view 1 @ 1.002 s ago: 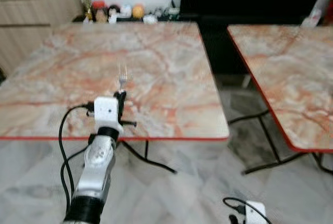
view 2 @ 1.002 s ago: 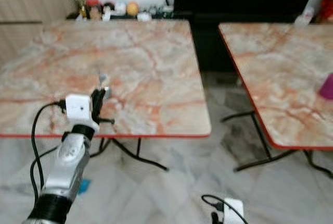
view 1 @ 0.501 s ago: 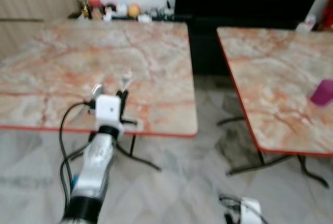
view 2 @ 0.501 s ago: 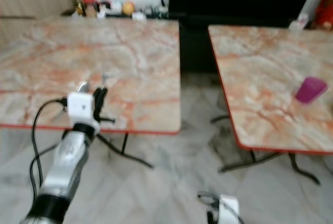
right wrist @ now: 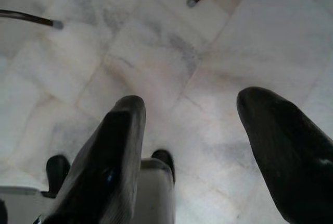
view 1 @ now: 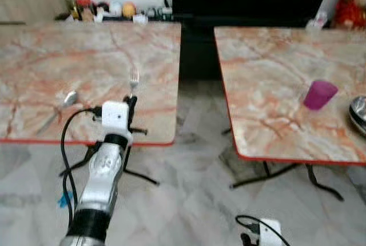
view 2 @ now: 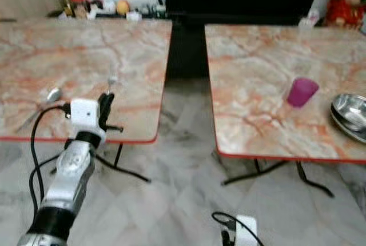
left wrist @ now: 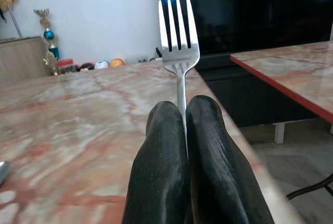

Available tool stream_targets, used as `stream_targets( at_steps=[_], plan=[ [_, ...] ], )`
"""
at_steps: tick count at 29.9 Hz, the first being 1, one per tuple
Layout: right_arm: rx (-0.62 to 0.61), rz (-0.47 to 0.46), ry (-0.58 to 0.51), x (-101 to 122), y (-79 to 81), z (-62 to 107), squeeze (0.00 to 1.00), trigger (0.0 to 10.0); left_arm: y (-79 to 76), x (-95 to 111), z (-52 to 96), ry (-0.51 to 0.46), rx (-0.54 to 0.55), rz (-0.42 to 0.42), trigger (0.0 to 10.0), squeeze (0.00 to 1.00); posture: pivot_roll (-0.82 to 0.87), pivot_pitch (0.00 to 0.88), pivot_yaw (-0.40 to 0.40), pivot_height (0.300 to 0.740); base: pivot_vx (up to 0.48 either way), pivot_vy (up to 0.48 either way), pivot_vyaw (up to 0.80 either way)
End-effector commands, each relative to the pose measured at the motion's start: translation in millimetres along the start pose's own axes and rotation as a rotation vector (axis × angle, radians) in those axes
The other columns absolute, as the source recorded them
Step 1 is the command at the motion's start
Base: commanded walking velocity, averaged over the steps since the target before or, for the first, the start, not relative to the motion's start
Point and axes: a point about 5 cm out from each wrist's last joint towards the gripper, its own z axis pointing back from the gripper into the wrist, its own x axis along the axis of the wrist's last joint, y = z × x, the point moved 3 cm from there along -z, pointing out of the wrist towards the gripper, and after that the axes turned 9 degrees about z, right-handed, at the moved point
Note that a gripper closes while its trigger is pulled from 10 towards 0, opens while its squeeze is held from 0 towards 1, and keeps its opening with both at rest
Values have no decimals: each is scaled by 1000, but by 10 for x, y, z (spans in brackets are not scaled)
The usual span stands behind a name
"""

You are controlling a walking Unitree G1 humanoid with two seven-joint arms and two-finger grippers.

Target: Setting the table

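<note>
Here, the left gripper [left wrist: 184, 130] was clenched on the handle of a silver metal fork [left wrist: 178, 31], holding it upright with tines up above the near edge of the left marble-patterned table with red trim [view 1: 86, 57]. A silver metal spoon [view 1: 64, 102] lay on that table just left of the gripper. On the right marble-patterned table [view 1: 269, 80] stood a magenta plastic cup [view 1: 319, 94], with a round steel bowl [view 1: 359, 113] near it. The right gripper [right wrist: 203, 146] hung low with its fingers spread apart above the pale marble floor [right wrist: 156, 41].
</note>
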Motion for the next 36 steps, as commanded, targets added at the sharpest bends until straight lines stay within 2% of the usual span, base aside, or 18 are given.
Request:
stream_targets(
  at_steps=[1, 20, 30, 36],
  plan=[
    [-17, -5, 5, -15, -56, 4, 0, 10000, -17, 15, -4, -7, -11, -7, 10000, 0, 8, 16, -10, 740, 0, -356, 0],
    [-20, 0, 11, -25, -53, 6, 0, 10000, -12, -37, 40, 13, -26, -17, 10000, 0, 6, 11, -9, 740, 0, -357, 0],
    [-23, -1, 11, -29, -63, 8, 0, 10000, 153, -61, 150, 36, -37, -80, 10000, 0, 15, 0, -13, 740, 0, -357, 0],
    [-21, 3, 10, -30, -65, 9, 0, 10000, 178, -75, 179, 42, -25, -81, 10000, 0, 15, 0, -16, 740, 0, -358, 0]
  ],
)
